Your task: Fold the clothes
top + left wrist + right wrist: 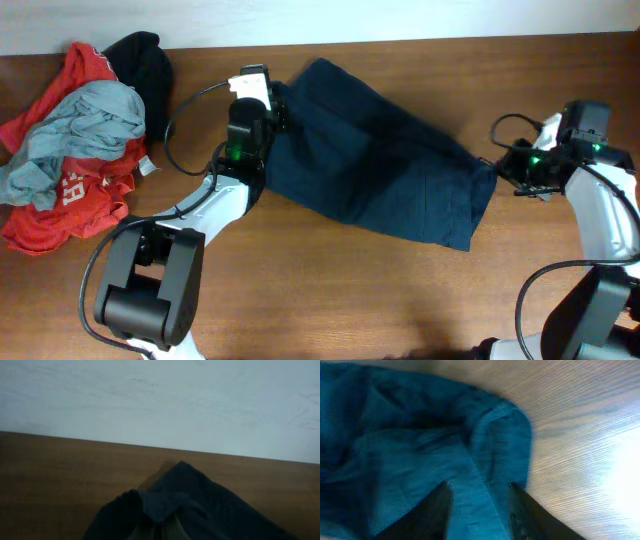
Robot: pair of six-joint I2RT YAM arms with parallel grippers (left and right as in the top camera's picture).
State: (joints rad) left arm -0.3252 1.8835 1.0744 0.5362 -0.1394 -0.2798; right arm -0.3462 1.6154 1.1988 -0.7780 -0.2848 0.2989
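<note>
The dark navy garment (pixel 380 160) lies spread slantwise across the middle of the wooden table, from the back centre to the front right. My left gripper (pixel 280 108) is at its back-left edge. In the left wrist view the gripper (pixel 162 529) is shut on a bunched fold of the navy fabric (pixel 200 500), slightly raised. My right gripper (pixel 498 170) is at the garment's right corner. In the right wrist view its fingers (pixel 480 487) are open, above the fabric (pixel 420 445), which lies on the table.
A pile of other clothes sits at the table's left end: a red garment with white lettering (pixel 70 195), a light grey one (pixel 80 125) and a black one (pixel 145 60). A pale wall (pixel 160 400) runs behind the table's back edge.
</note>
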